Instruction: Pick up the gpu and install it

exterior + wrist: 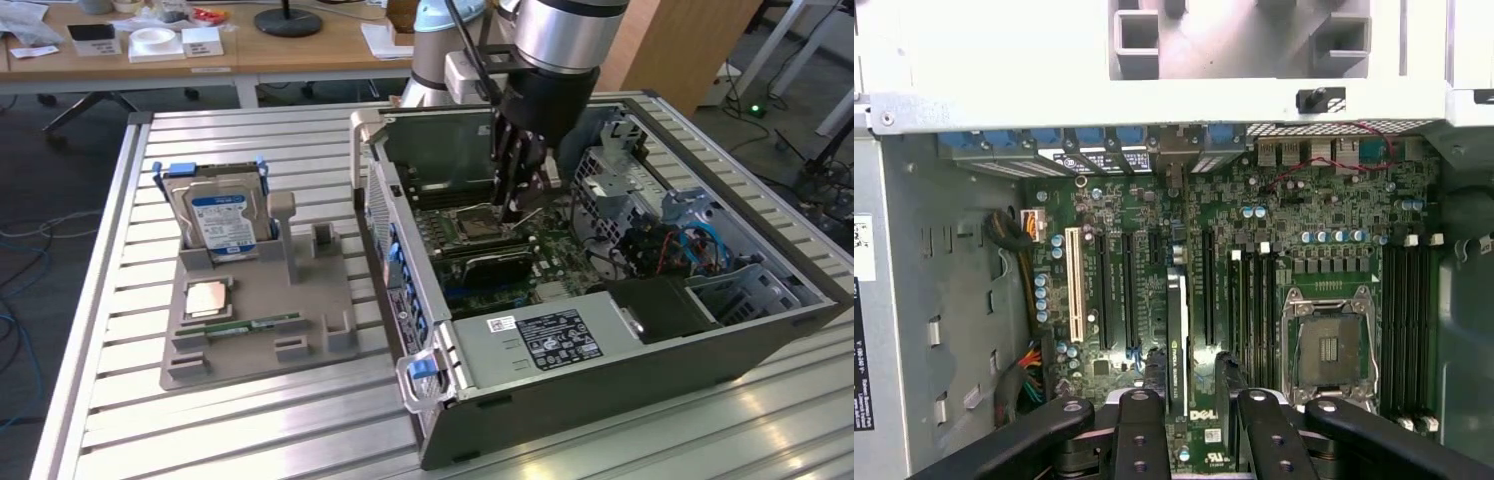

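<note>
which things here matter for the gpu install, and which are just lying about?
Job:
gpu, edge-on among the motherboard slots
hand, down at the gpu
open PC case

Lying about:
hard drive, upright in the grey holder
memory stick, in the same holder

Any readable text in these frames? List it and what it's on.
"DELL": white print on the motherboard, by the tool, which holds nothing.
Power supply label: too small to read.
Hard drive label, blue and white: too blurred to read.
Case-wall stickers: unreadable.
Sticker on the board's edge: unreadable.
</note>
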